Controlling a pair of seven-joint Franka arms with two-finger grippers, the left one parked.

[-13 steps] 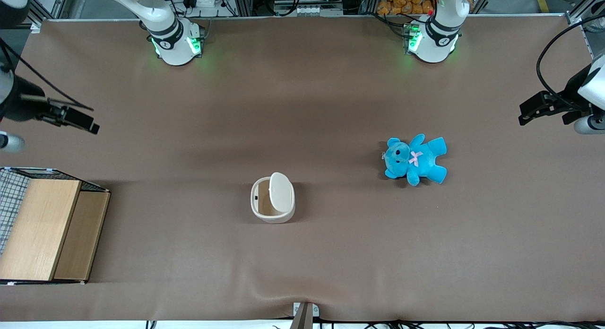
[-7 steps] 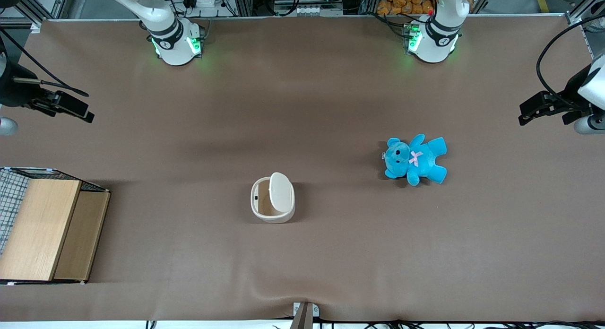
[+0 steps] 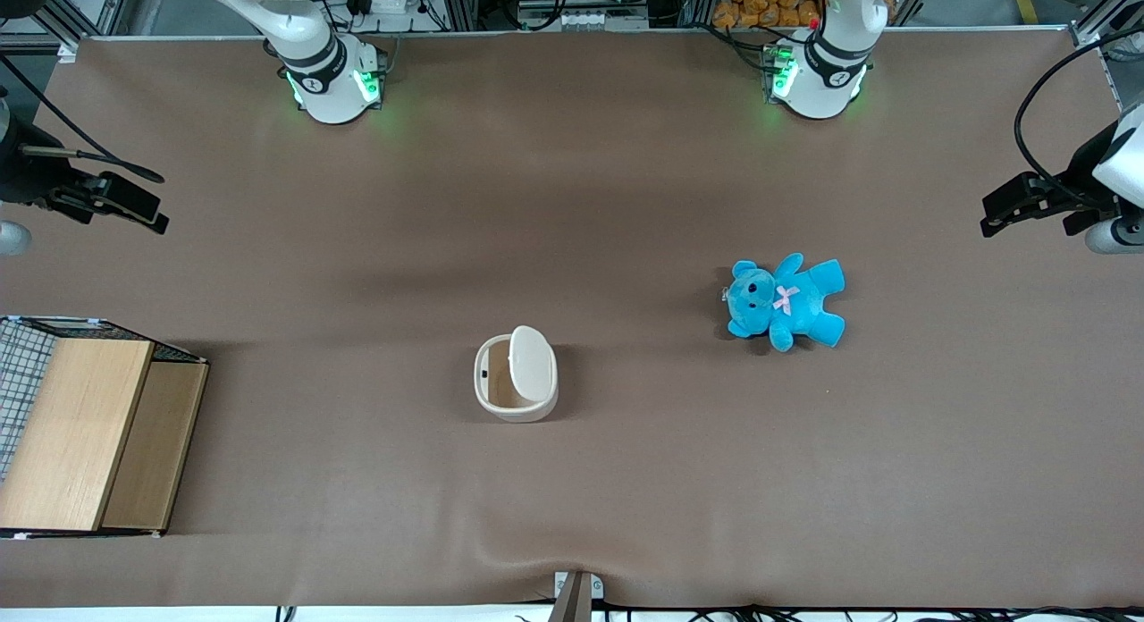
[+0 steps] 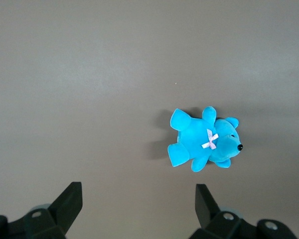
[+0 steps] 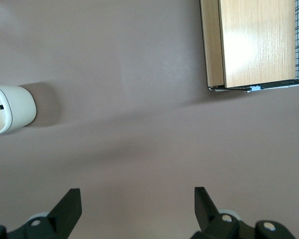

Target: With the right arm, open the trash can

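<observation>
1. The trash can [image 3: 516,377] stands about mid-tabletop, nearer the front camera than the middle of the brown tabletop [image 3: 572,202]. Its flip lid [image 3: 531,363] is tipped up on the side toward the parked arm's end, and the tan inside shows through the open mouth.
2. The right arm's hand [image 5: 134,209] hangs over the working arm's end of the tabletop, well apart from the trash can and farther from the front camera than it. Its two black fingers [image 5: 70,206] are spread wide with nothing between them; only bare brown surface shows in the gap.
3. From the front view the hand [image 3: 134,213] sits close to the tabletop's side edge, beyond the wooden box with wire mesh [image 3: 89,430], which occupies the corner nearest the camera at that end.
4. In the right wrist view the trash can's cream wall [image 5: 12,109] shows only in part, cut off by the picture's edge, with the box [image 5: 254,45] well apart from it and a broad stretch of open tabletop between them.
5. A blue teddy bear [image 3: 785,302] lies flat toward the parked arm's end, well apart from the trash can and a little farther from the front camera.
6. Open surface surrounds the trash can on every side; nothing touches it.
</observation>
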